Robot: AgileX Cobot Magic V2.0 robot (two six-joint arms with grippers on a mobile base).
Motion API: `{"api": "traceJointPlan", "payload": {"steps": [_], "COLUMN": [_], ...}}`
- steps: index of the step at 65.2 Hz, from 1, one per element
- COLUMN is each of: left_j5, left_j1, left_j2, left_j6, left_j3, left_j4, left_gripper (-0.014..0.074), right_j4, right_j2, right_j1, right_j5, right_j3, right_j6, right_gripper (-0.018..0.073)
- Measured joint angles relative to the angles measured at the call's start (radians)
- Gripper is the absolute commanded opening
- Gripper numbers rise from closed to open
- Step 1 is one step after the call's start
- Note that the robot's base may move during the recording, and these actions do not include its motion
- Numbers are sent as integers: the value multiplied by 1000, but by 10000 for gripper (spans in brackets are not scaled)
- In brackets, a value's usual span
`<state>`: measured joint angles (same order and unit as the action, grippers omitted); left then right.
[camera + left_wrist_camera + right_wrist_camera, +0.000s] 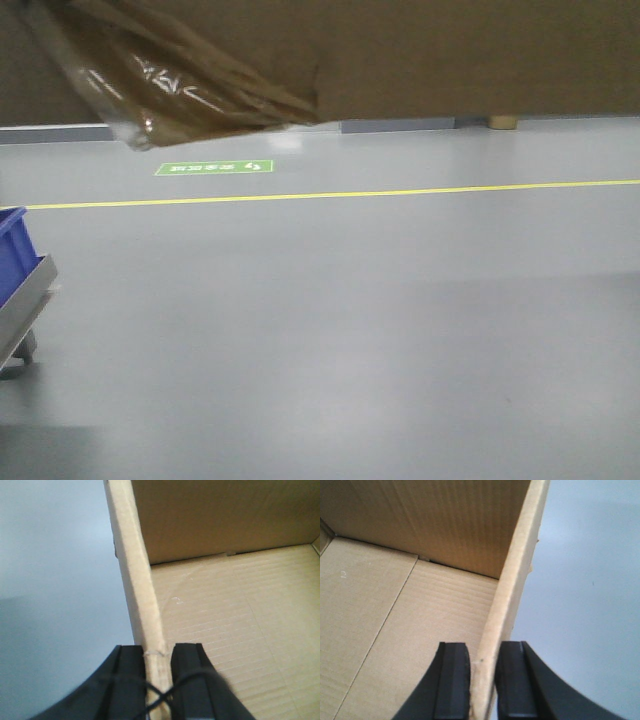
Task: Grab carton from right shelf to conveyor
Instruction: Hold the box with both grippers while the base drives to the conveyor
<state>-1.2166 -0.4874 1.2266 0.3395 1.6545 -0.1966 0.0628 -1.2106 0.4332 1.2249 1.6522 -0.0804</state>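
The open brown carton [430, 55] fills the top of the front view, held up off the floor, with clear tape on its underside at the left. My left gripper [159, 652] is shut on the carton's left wall [137, 570], one finger outside and one inside. My right gripper [483, 650] is shut on the carton's right wall [512, 580] in the same way. The empty carton floor [240, 620] shows in both wrist views. The shelf is out of view. The conveyor cannot be made out.
Grey floor [350, 330] with a yellow line [400, 192] and a green floor sign [214, 167]. At the left edge stands a blue bin [14, 255] on a grey wheeled frame [22, 310].
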Motion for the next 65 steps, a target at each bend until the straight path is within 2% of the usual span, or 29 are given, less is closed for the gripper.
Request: {"api": "traceJointPlan", "payload": {"steps": [65], "left_j5": [0], "left_j1": [0], "left_j2": [0], "left_j6": [0], "left_j3": [0], "left_j4": [-9], "left_gripper": [-9], "right_j4": [0], "right_j2": [0], "right_j1": [0], "right_j5": [-2], "right_j3": [0], "right_j6": [0], "right_gripper": [-70]}}
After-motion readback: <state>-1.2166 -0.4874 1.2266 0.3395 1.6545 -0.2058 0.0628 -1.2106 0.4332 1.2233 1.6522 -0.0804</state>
